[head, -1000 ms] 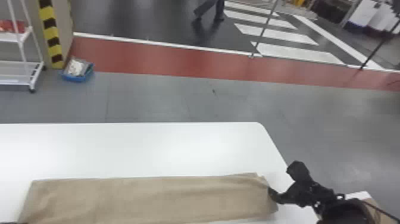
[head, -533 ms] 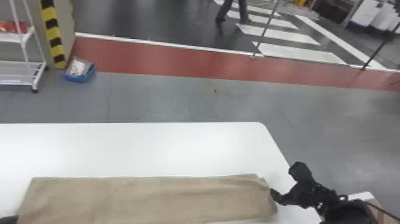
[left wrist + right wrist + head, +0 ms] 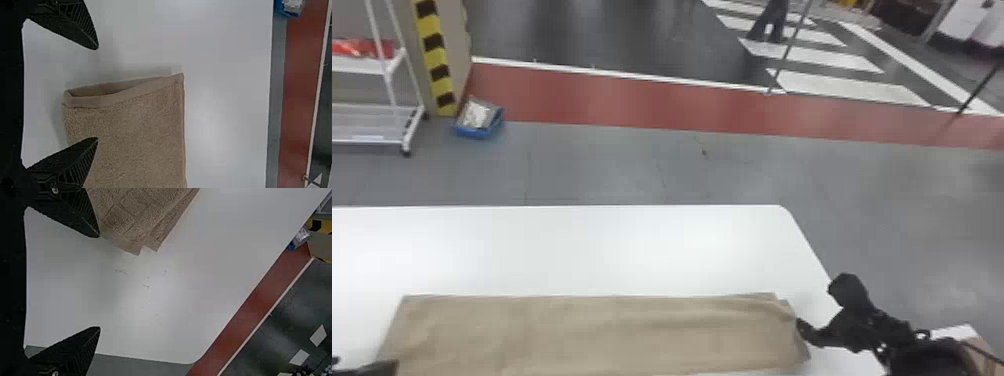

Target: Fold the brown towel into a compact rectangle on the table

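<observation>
The brown towel (image 3: 592, 332) lies as a long folded strip near the front of the white table (image 3: 582, 250). At the lower left corner of the head view, beside the towel's left end, is my left gripper (image 3: 367, 369). My right gripper (image 3: 814, 335) is at the towel's right end. In the left wrist view my left gripper (image 3: 97, 94) stands open, with one finger over the edge of the towel (image 3: 137, 133), whose layers part slightly at the hem. My right gripper (image 3: 99, 282) is open too, one finger by the corner of the towel (image 3: 133, 215), bare tabletop between its fingers.
The table's rounded far right corner (image 3: 784, 212) is near my right arm. Beyond the table, a white wheeled rack (image 3: 407, 125) and a blue bin (image 3: 479, 131) stand on the floor. A box (image 3: 977, 347) shows at the lower right.
My left gripper has come into the head view's lower left corner, beside the towel. The right gripper has barely shifted, and the towel lies as before.
</observation>
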`<state>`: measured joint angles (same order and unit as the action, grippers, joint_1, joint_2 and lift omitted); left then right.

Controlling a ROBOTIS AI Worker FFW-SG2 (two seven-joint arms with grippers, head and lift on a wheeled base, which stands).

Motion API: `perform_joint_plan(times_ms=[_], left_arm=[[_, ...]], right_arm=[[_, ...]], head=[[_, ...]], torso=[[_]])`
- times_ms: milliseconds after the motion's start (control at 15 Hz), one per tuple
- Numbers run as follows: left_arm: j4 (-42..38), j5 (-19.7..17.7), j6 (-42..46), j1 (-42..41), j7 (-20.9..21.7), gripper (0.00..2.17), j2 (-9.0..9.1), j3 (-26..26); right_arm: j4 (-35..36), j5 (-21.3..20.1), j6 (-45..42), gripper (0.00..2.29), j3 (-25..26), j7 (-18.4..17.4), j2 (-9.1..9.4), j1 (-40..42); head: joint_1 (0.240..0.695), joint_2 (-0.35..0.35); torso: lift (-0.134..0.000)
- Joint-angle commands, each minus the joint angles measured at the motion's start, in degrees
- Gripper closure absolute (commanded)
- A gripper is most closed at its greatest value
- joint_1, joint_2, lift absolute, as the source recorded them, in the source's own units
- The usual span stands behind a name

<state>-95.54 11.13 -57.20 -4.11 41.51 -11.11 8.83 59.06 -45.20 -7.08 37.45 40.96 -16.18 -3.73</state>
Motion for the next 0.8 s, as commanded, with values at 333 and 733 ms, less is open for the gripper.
perform_joint_plan(times_ms=[333, 733], left_arm=[[7.3, -5.59, -3.75, 5.25, -4.42, 0.15, 0.74, -1.44], [10.02, -5.59, -3.58, 6.57, -2.23, 1.45, 0.39, -1.01]], right_arm=[[-0.35, 0.37, -0.16, 0.04, 0.08, -0.35, -0.17, 0.74], [-0.79, 0.46, -0.16, 0.04, -0.09, -0.7, -0.17, 0.56]], head=[[0.695, -0.35], [0.695, -0.35]], torso=[[0.0], [0.0]])
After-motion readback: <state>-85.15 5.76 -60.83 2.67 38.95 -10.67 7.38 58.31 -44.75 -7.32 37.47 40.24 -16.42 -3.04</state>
